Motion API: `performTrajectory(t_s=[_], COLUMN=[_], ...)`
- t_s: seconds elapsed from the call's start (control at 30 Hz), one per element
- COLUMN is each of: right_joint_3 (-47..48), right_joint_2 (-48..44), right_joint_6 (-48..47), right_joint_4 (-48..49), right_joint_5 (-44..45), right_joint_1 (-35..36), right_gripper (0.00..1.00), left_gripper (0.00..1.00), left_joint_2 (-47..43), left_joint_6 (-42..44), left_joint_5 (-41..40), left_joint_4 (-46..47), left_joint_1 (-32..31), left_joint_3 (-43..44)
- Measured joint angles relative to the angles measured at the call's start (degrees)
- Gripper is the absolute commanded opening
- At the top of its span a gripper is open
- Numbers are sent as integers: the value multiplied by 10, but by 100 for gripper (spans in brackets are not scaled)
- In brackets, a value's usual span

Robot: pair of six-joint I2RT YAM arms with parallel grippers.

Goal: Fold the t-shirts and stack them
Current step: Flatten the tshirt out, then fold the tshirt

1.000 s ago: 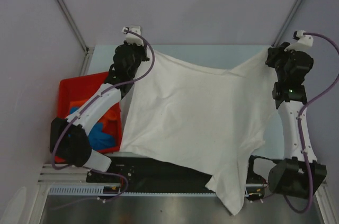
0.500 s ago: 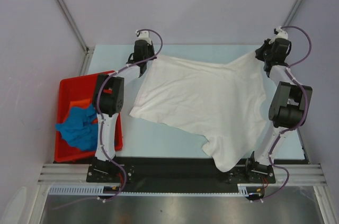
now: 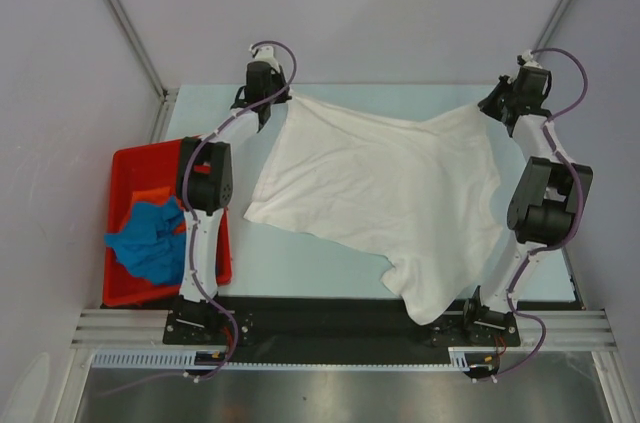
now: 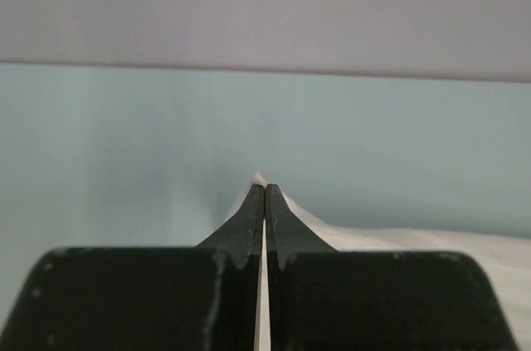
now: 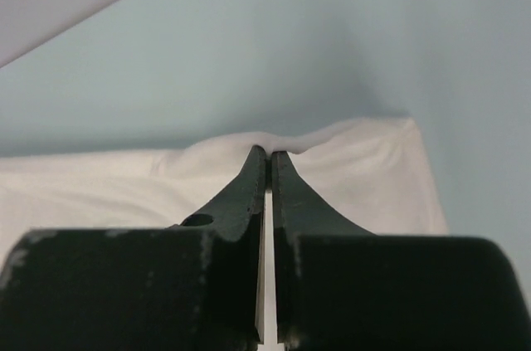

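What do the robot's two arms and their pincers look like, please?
The left arm and right arm have slim white links, bulky black joint housings and a purple cable looping along each. The left pincer and right pincer are matt black, two fingers tapering to thin tips.

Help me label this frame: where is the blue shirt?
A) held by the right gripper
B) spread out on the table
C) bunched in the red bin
C: the blue shirt lies bunched in the red bin; the spread-out one is the white shirt.
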Motion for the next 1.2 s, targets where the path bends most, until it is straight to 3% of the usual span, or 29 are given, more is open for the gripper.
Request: performTrajectory(t_s=[0.37, 0.5, 0.83, 1.2], right_joint_3=[-4, -67, -213, -221], right_joint_2=[-140, -183, -222, -244], right_joint_6=[71, 88, 108, 108], right_joint_4=[-286, -349, -417, -423], right_joint_5=[28, 27, 9, 8], right_joint_1=[-10, -30, -46, -58], right_gripper=[0, 0, 0, 0], left_gripper=[0, 0, 0, 0], left_joint_2=[-20, -50, -69, -68], left_joint_6=[-24, -31, -28, -28], left_joint_5=[49, 50, 45, 50], left_joint_4=[-169, -223, -320, -363], left_joint_1=[6, 7, 17, 33], left_joint_3=[-56, -80, -54, -37])
